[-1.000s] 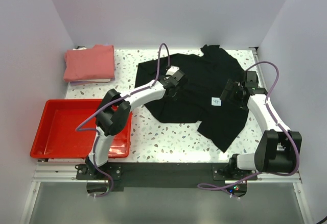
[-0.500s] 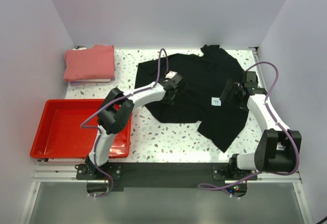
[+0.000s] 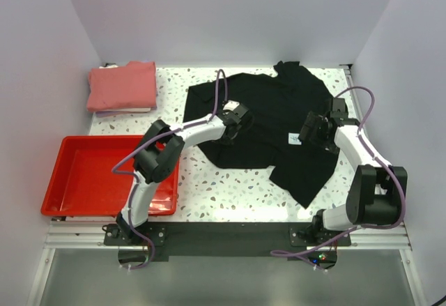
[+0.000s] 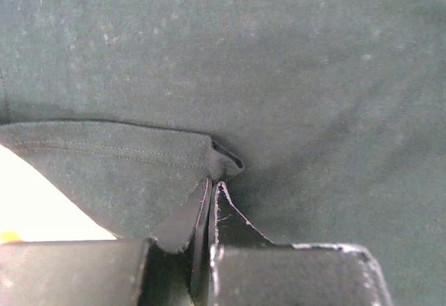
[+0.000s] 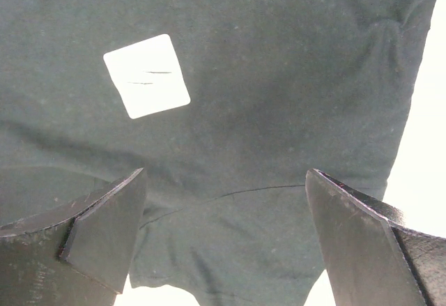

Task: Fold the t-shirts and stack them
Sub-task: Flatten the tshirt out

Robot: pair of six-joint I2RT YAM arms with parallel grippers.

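A red plastic tray [image 3: 83,177] lies in the lower left of the top view. It is shallow, with a raised rim, and it stands on the worktop [image 3: 230,187], near to its front edge. The worktop is white with small dark and grey specks. A bright piece of it shows also in the lower left corner of the left wrist view [image 4: 31,205]. Plain pale walls [image 3: 230,20] close the worktop behind and at both sides. A metal rail [image 3: 77,235] runs along the front edge.

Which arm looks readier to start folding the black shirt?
Left. The left gripper is shut on a hem fold of the black shirt, seemingly ready to lift it. The right gripper hangs open above the shirt near the white label, gripping nothing.
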